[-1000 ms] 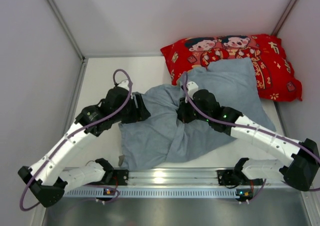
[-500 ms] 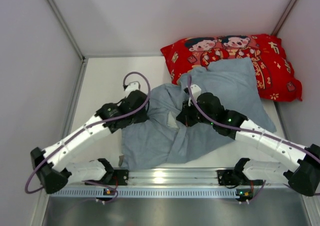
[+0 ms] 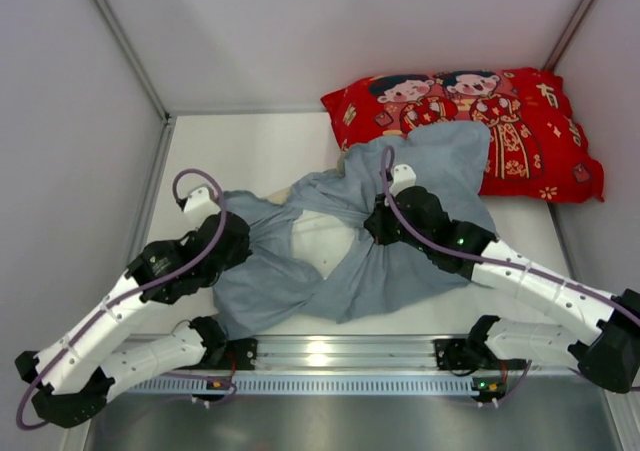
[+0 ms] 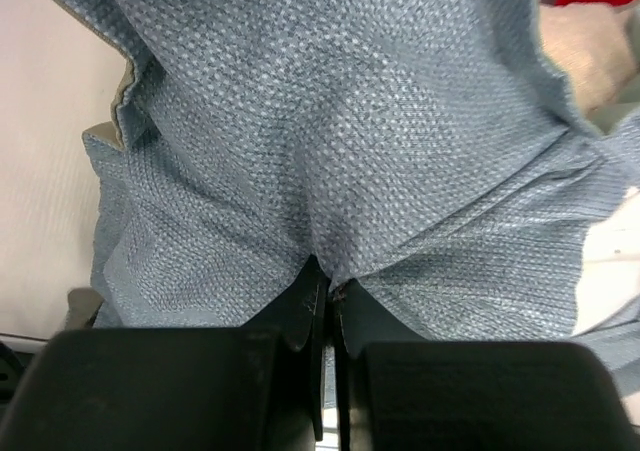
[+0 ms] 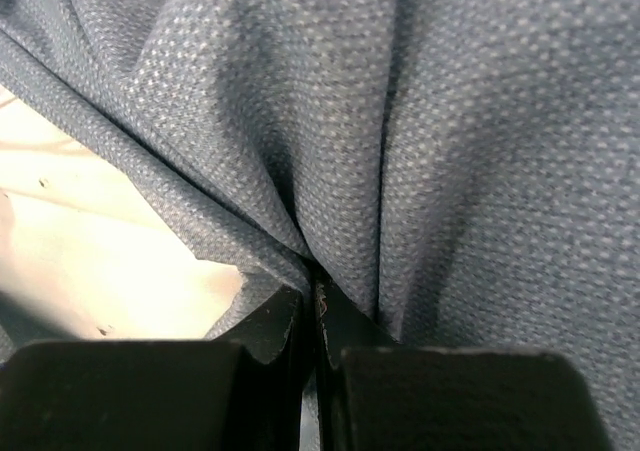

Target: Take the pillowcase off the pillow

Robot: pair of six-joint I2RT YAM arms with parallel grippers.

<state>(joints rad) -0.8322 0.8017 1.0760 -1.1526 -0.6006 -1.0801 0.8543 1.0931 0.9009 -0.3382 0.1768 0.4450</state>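
Left gripper (image 4: 325,289): I see it clenched on a fold of the pillowcase (image 3: 430,166), with the blue-grey weave bunching into the closed jaws.
Right gripper (image 5: 310,296): also clamped tight, gripping a gathered pleat of the same cloth near the middle of the table (image 3: 250,151).
Pillowcase: blue-grey side up, pulled taut between my two grippers; its far corner lies over the near edge of the red pillow (image 3: 545,121).
Table top: white, and I can see a patch of it through a gap in the cloth between the grippers.
Red pillow: in the far right corner, cartoon figures facing up.
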